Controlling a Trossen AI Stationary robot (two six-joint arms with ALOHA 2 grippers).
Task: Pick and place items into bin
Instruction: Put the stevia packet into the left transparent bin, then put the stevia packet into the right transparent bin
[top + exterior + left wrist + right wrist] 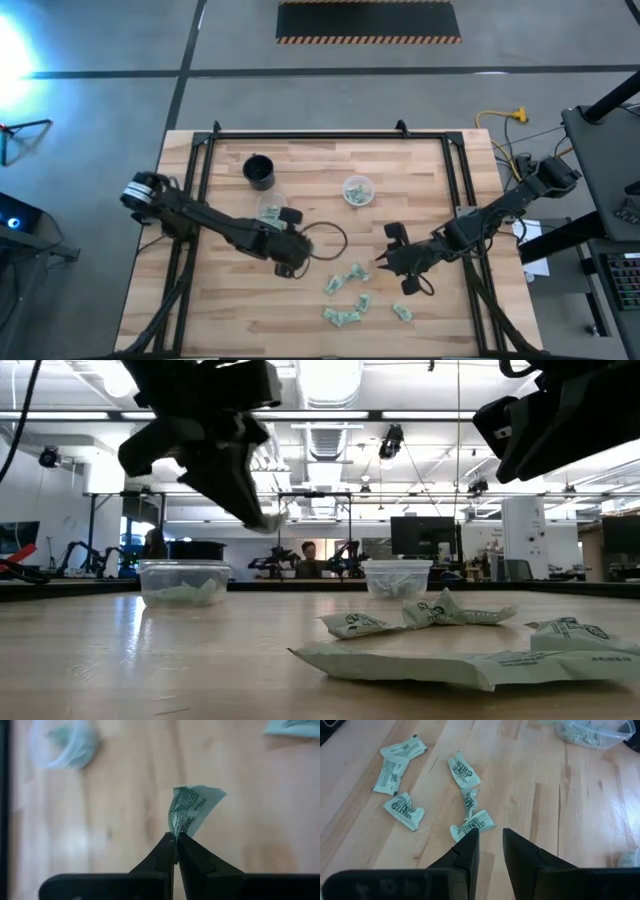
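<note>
Several pale green-and-white wrinkled packets lie on the wooden table near its near edge, and also show in the right wrist view. My left gripper is shut on one packet, raised above the table, near a clear cup that holds green pieces. A second clear cup with pieces stands farther right. My right gripper is open and hovers above the loose packets, touching none. My left gripper pinches one packet between its two fingertips, at the packet's lower crumpled edge. The fingers come from above, slanting down. The packet is lifted clear of the table and sticks out beyond the fingertips, folded and creased.
A black cup stands toward the far left of the table. A dark frame runs along the table's far and side edges. Bare wood lies between the cups and the packets. A person sits in the room beyond.
</note>
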